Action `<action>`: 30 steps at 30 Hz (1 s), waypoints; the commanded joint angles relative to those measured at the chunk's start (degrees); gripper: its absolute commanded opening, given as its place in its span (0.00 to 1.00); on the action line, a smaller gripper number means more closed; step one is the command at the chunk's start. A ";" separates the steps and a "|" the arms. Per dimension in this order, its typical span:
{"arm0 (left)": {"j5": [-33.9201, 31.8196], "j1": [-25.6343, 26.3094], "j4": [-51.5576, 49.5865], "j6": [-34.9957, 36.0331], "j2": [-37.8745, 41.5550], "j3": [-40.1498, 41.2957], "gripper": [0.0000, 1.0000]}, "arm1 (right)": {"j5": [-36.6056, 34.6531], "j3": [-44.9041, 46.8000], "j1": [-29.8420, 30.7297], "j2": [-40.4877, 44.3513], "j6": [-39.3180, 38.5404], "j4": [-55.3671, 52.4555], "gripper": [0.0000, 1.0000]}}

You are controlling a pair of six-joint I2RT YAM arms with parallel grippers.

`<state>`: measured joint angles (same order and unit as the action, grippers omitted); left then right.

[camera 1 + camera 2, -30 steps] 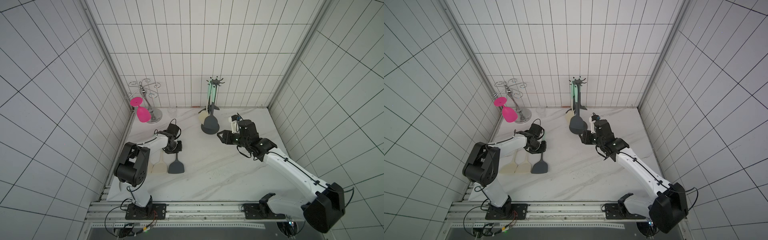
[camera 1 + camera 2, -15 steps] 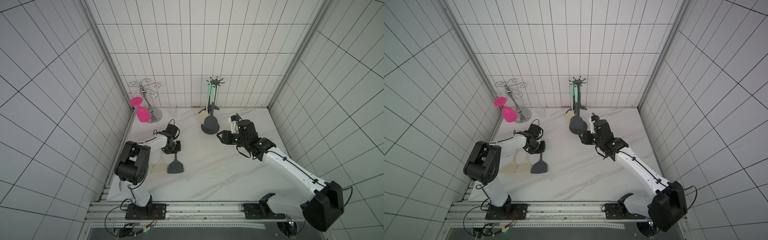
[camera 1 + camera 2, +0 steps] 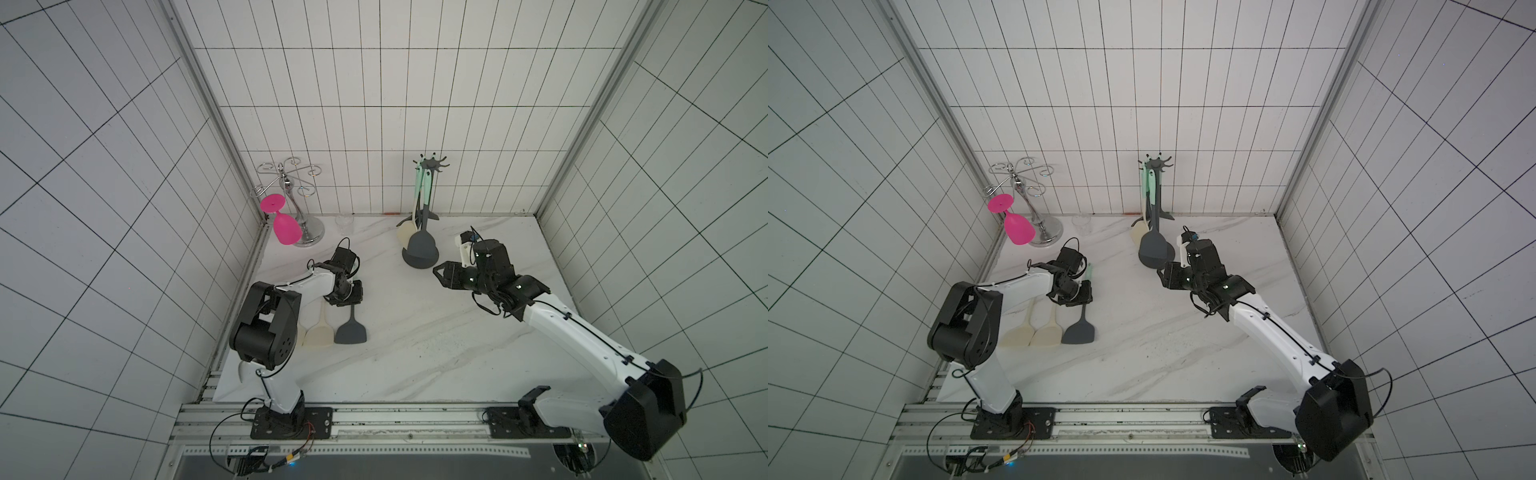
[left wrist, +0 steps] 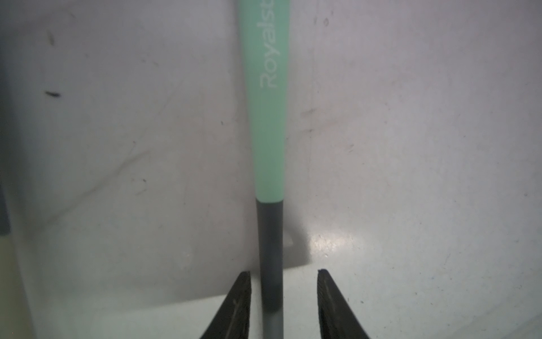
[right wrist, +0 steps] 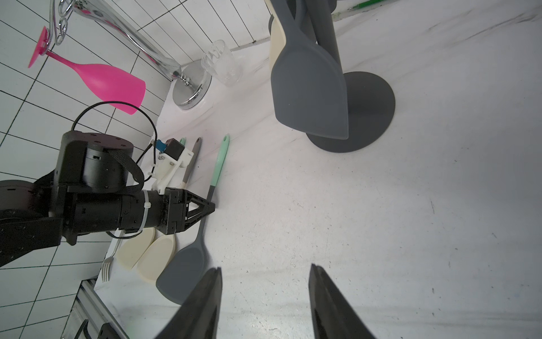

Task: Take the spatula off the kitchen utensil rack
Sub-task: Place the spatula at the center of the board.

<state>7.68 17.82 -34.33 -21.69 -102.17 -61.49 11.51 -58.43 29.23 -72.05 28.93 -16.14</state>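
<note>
Here our left gripper (image 4: 284, 273) sits low over the marble table (image 3: 415, 353). Its jaws are parted on either side of the dark neck of a grey spatula (image 3: 350, 332) with a mint handle, and a clear gap shows at one finger. That spatula lies flat on the table, just beside two cream spatulas (image 3: 1047, 334). Our right gripper (image 5: 266, 266) hangs with its jaws apart and empty, near the kitchen utensil rack (image 5: 372, 108) at the back. From its hooks hang a second grey spatula (image 5: 308, 88) and a cream utensil (image 5: 277, 38).
</note>
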 commanded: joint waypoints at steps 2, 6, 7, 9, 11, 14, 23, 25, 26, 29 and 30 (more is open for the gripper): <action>-0.95 -0.35 -2.24 -0.33 1.44 0.17 0.42 | -0.89 -0.83 -0.61 1.40 -1.63 -1.32 0.51; -0.22 -0.25 -3.57 -0.38 3.09 -1.18 0.44 | -2.00 -0.67 -1.27 2.51 -2.12 -1.46 0.52; -0.29 -0.26 -4.09 -0.30 3.57 -1.71 0.45 | -2.25 -0.71 -1.45 2.69 -2.27 -1.49 0.52; -0.33 -0.25 -5.27 -0.12 4.55 -2.84 0.45 | -2.66 -1.14 -1.89 2.78 -2.54 -1.51 0.52; -0.52 -0.25 -6.44 0.15 5.70 -4.19 0.46 | -3.10 -1.90 -2.34 2.79 -3.20 -1.51 0.52; -0.55 -0.29 -8.29 0.58 7.81 -6.73 0.46 | -4.09 -3.54 -3.04 2.79 -4.38 -1.92 0.53; 5.44 -0.32 -7.67 4.45 12.35 -19.93 0.46 | -7.21 -10.36 -4.18 1.23 -2.94 0.43 0.52; 7.14 -0.24 -6.14 4.37 12.35 -24.49 0.46 | -8.27 -11.69 -4.11 0.71 -2.74 2.16 0.51; 7.77 -0.12 -4.79 4.22 12.35 -26.44 0.46 | -9.13 -12.43 -4.14 0.52 -2.79 2.77 0.51; 8.55 0.53 2.78 3.79 13.19 -28.90 0.46 | -11.70 -14.15 -4.14 -0.20 -3.26 4.65 0.51; 8.80 0.77 5.65 3.78 13.70 -28.94 0.46 | -12.17 -14.45 -4.14 -0.57 -3.43 5.52 0.51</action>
<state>14.24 18.02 -36.60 -18.70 -90.61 -88.88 2.85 -70.02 25.47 -71.53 25.65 -13.87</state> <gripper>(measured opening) 0.458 0.508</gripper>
